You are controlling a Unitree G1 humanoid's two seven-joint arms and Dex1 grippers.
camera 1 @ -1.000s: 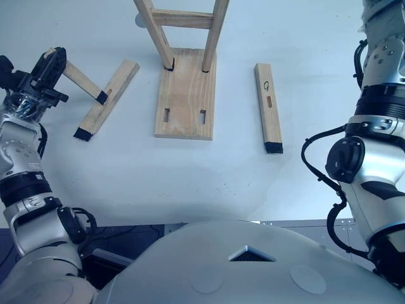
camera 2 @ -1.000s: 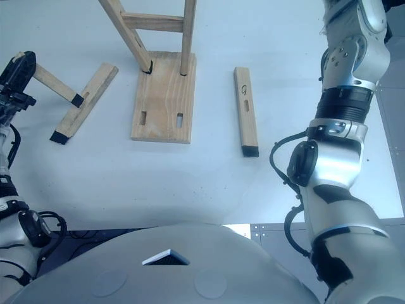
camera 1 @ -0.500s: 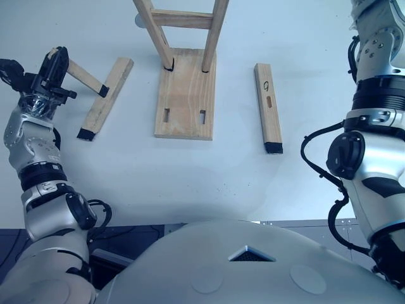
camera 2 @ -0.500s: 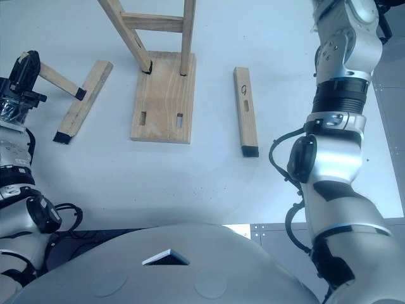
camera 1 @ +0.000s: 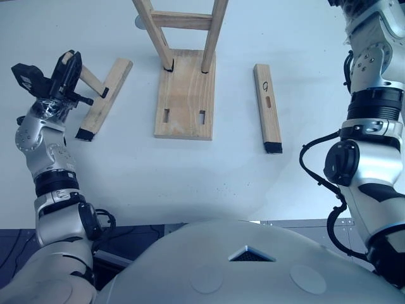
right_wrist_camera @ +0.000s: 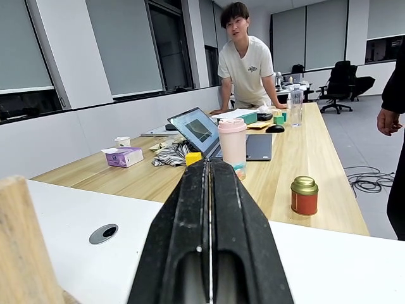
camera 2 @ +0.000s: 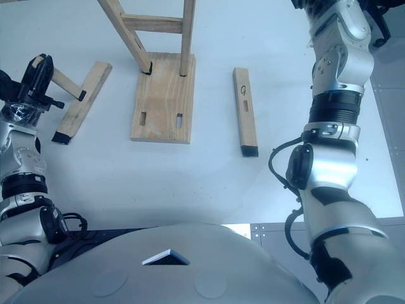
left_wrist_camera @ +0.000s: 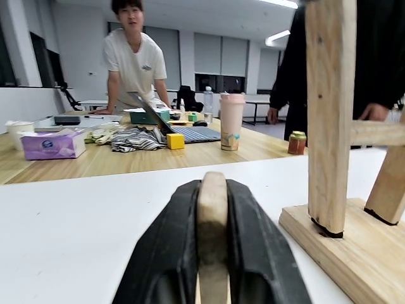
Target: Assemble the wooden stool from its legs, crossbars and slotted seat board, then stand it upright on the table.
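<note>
Jaws of the left gripper (camera 1: 68,68) pinch the crossbar (camera 1: 92,80), seemingly socketed in a leg (camera 1: 104,98), to fit both together; the right gripper (right_wrist_camera: 209,171) has jaws pressed together.

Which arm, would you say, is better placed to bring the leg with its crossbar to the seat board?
Probably left: the left gripper grips the crossbar joined to that leg, beside the seat board; the right gripper is shut, empty.

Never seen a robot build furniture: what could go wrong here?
The left gripper clamps just the end of the short wooden crossbar, so the black-tipped wooden leg joined to it could twist loose. Bringing it over might knock the upright leg pair standing in the flat slotted seat board.
</note>
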